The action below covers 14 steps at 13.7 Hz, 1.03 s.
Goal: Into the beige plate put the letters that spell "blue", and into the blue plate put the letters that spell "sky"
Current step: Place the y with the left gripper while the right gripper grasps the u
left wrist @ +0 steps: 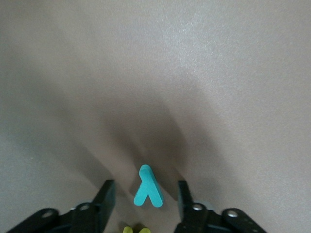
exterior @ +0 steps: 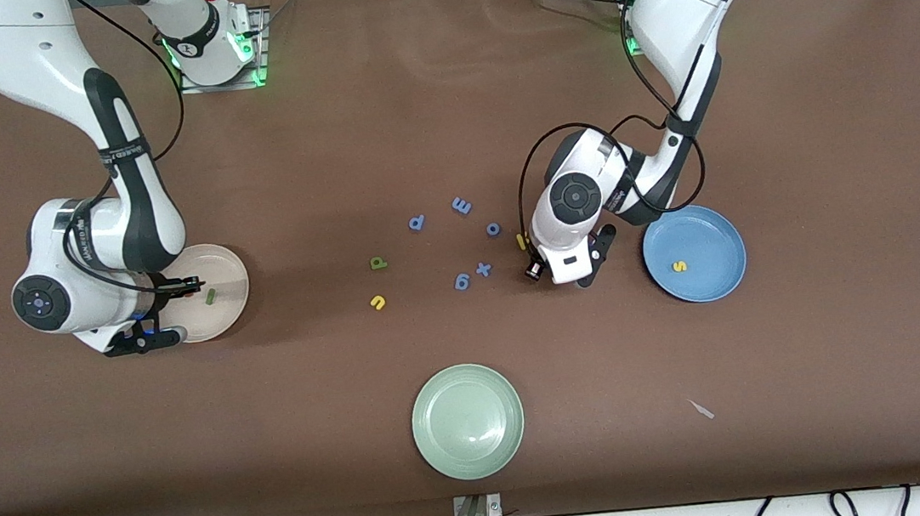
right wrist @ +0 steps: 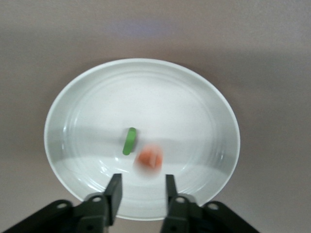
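My right gripper (right wrist: 143, 178) hangs open over the beige plate (exterior: 226, 270). An orange e (right wrist: 149, 159) shows blurred just past its fingertips, clear of both, over the plate (right wrist: 194, 97). A dark green l (exterior: 210, 297) lies in that plate beside it (right wrist: 129, 141). My left gripper (left wrist: 145, 187) is low at the table, open, with a finger on each side of the teal y (left wrist: 147, 188) and a gap on both sides. The yellow k (exterior: 521, 241) lies beside that gripper (exterior: 571, 270). A yellow s (exterior: 680, 266) sits in the blue plate (exterior: 713, 223). The olive b (exterior: 377, 262) and yellow u (exterior: 377, 302) lie mid-table.
Several blue-purple letters (exterior: 461, 205) are scattered between the olive b and my left gripper. A pale green plate (exterior: 468, 419) stands nearer to the front camera. A small scrap (exterior: 702, 409) lies toward the left arm's end.
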Motion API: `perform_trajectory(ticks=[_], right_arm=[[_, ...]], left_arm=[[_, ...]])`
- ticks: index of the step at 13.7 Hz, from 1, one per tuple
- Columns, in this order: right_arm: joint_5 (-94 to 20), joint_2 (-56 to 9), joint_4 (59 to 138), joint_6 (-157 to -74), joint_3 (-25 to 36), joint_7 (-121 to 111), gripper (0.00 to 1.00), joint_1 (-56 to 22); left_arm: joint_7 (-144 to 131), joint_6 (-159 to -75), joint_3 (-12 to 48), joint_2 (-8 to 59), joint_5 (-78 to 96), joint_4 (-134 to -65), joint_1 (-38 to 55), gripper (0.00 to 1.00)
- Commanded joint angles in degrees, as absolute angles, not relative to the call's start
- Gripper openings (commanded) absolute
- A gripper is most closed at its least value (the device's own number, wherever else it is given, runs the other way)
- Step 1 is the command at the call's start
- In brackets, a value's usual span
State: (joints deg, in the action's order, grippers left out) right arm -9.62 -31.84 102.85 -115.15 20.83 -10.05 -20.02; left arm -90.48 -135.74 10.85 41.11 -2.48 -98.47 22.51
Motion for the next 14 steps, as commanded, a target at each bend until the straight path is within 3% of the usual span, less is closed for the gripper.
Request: perform_trajectory(ticks=[1, 2, 5, 7, 11, 14], right_arm=[[-11.8, -31.3, 102.1, -114.5, 20.0, -8.1, 1.00, -21.4], [-12.4, -31.3, 101.8, -114.4, 20.0, -6.8, 1.00, -22.6], [-16.2, -31.8, 100.5, -115.4, 20.0, -0.6, 1.00, -27.6], [-17.0, -32.8, 98.4, -117.0, 20.0, 6.4, 1.00, -31.9], [-17.1, -37.7, 92.5, -119.2, 20.0, 22.7, 1.00, -39.2], [-22.2, -41.7, 89.7, -122.5, 20.0, 29.3, 1.00, -43.0]], left_arm=[[-91.5, -135.7, 10.5, 40.3, -4.0, -99.1, 22.7, 0.19], [-90.7, -135.6, 10.5, 40.3, -4.0, -99.1, 22.7, 0.01], [-87.9, -134.4, 10.4, 39.2, -4.0, -98.6, 22.4, 0.00], [-83.9, -128.6, 10.1, 36.1, -4.1, -98.4, 21.1, 0.00], [-65.7, -117.6, 10.1, 30.9, -4.1, -98.4, 13.0, 0.00], [-55.0, -116.0, 10.1, 31.0, -4.1, -98.8, 7.5, 0.00]])
